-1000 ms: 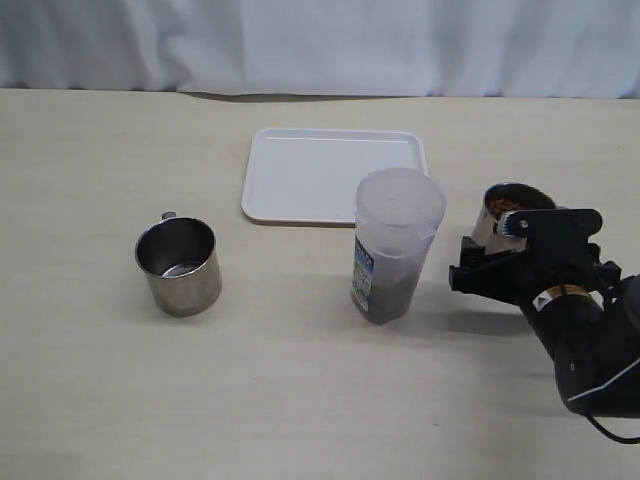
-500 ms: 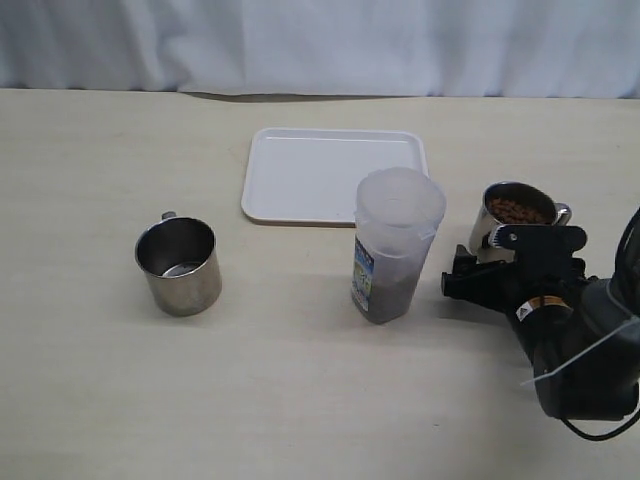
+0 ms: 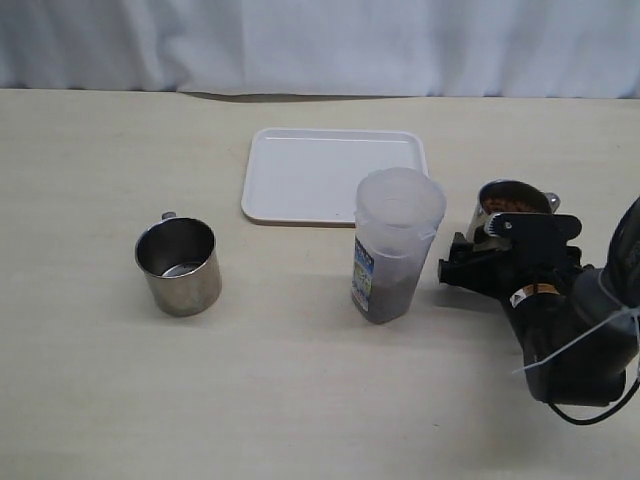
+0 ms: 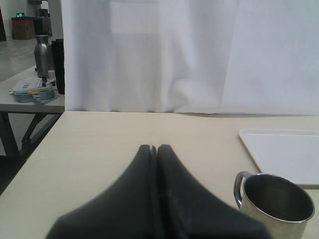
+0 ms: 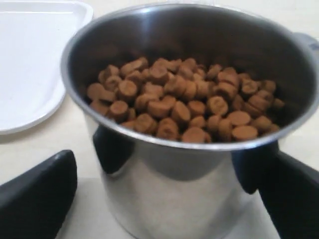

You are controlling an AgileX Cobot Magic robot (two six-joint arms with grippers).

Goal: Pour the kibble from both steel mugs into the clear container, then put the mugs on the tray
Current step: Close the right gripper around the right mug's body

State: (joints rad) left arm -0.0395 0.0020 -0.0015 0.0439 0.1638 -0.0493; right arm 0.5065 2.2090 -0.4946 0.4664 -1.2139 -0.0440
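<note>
The right steel mug (image 3: 512, 203) stands right of the clear container (image 3: 396, 243), and reddish-brown kibble (image 5: 184, 102) fills it. My right gripper (image 3: 487, 262) is open and low on the table. One finger (image 5: 37, 194) is apart from the mug's wall (image 5: 174, 194); the other finger (image 5: 294, 191) is close on the opposite side. A dark layer of kibble (image 3: 387, 294) lies in the container's bottom. The left steel mug (image 3: 180, 265) stands upright and looks empty. High above the table and away from that mug (image 4: 276, 204), my left gripper (image 4: 153, 148) is shut on nothing. The white tray (image 3: 335, 175) lies behind the container.
A white curtain (image 3: 320, 40) hangs along the table's far edge. In the left wrist view a side table (image 4: 32, 102) with a bottle (image 4: 44, 55) and a blue box stands beyond the table's left end. The tray's corner (image 5: 30, 59) lies beside the full mug.
My right gripper has moved forward toward the full mug, and its open fingers now stand either side of the mug. The container, the left mug and the tray have not moved.
</note>
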